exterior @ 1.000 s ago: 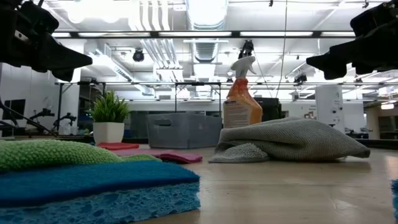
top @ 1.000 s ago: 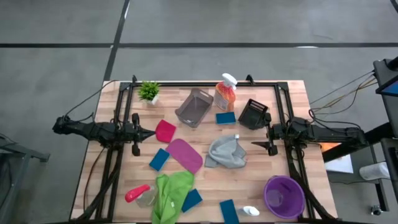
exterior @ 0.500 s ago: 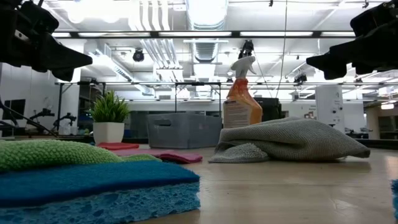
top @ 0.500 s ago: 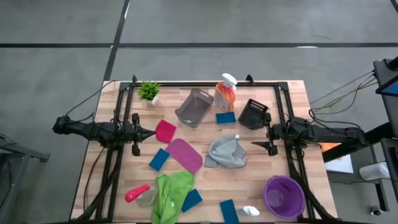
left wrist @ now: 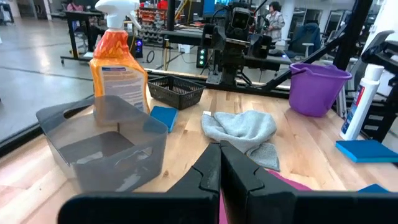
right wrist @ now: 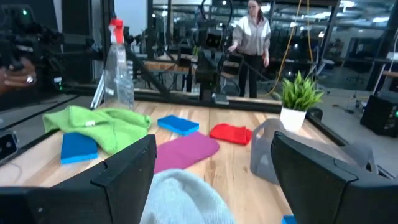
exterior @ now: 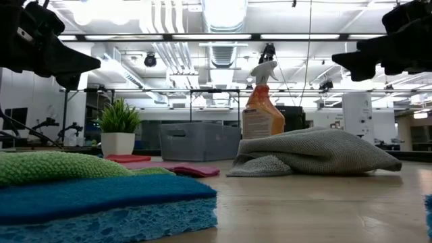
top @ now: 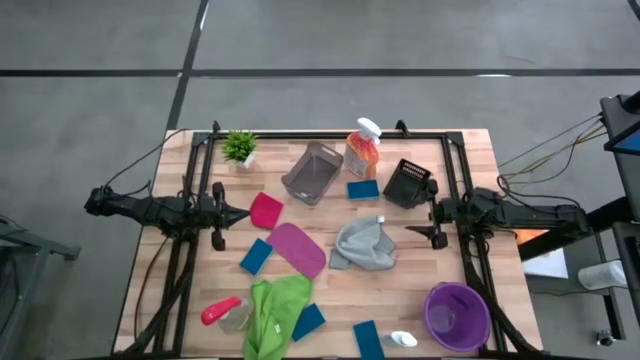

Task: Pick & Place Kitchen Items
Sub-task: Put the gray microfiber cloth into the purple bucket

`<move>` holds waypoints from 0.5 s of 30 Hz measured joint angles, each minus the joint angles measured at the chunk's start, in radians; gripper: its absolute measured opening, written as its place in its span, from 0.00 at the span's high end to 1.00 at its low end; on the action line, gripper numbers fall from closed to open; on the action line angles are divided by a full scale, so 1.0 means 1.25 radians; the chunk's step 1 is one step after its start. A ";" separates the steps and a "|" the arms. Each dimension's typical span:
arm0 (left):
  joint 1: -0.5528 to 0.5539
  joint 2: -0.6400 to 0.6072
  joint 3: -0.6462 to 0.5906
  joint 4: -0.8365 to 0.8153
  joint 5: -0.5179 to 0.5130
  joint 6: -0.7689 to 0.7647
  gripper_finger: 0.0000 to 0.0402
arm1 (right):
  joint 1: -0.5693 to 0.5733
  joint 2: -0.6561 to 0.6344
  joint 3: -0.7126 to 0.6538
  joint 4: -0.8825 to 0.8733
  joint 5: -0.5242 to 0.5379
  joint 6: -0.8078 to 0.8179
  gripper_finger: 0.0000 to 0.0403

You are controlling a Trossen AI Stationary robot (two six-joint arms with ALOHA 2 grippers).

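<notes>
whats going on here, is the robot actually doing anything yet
Nothing is being handled at the moment. The left gripper hangs shut over the table's left side, by the red cloth. The right gripper hangs open beside the grey cloth, holding nothing. Sponges, cloths and bottles lie scattered on the table, and the grey bin and purple bucket look empty.

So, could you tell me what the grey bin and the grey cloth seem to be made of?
Grey bin: probably plastic, semi-translucent with a smooth, slightly glossy wall. Grey cloth: soft fabric, likely microfibre, matte, finely nubbed and slumped in folds.
</notes>
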 joint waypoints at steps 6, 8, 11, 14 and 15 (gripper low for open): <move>0.000 0.000 -0.001 0.007 -0.001 -0.003 0.99 | 0.000 0.000 0.000 0.038 0.020 0.011 0.23; 0.000 0.000 -0.001 0.007 -0.001 -0.008 0.99 | 0.000 0.000 0.000 0.044 0.040 0.011 0.23; 0.000 0.000 -0.001 0.007 -0.005 -0.037 0.99 | 0.000 0.000 0.000 0.049 0.112 0.031 0.23; 0.000 0.000 -0.001 0.007 -0.008 -0.062 0.99 | 0.000 0.000 0.000 0.048 0.129 0.051 0.23; 0.000 0.000 -0.002 0.009 -0.008 -0.070 0.99 | 0.000 0.000 0.000 0.048 0.130 0.052 0.23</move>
